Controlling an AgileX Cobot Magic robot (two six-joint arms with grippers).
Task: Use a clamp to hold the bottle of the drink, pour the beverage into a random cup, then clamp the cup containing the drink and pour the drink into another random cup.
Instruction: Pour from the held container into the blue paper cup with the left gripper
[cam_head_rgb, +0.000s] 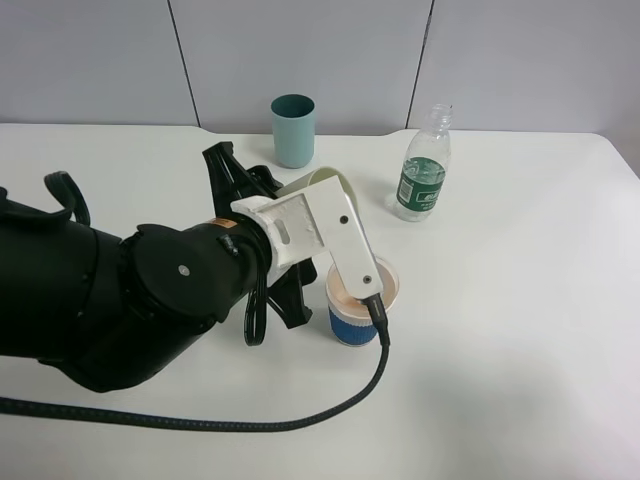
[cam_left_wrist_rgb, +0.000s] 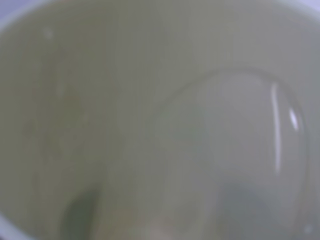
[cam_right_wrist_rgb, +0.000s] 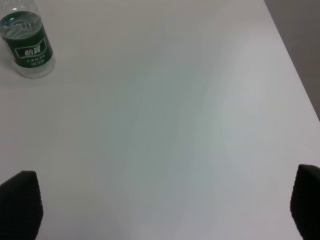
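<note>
Fingers of the left gripper (cam_head_rgb: 285, 215) clamp the pale yellow-green tumbler (cam_head_rgb: 318, 180), tipped over the blue-sleeved cup (cam_head_rgb: 350, 325). The right gripper (cam_right_wrist_rgb: 162, 205) is spread wide, holding nothing, away from the bottle (cam_right_wrist_rgb: 27, 42)

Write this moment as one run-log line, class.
stage: second pour | left gripper: shut on pale tumbler, tilted by paper cup | right gripper: open, empty | bottle: upright on table

My left arm (cam_head_rgb: 150, 290) is glossy black and rounded, with a small orange sticker (cam_head_rgb: 225, 224). A white, screwed camera block (cam_head_rgb: 320, 225) feeds a black cable (cam_head_rgb: 300, 425). My right tool (cam_right_wrist_rgb: 160, 207) shows matte black fingertips (cam_right_wrist_rgb: 20, 205).
</note>
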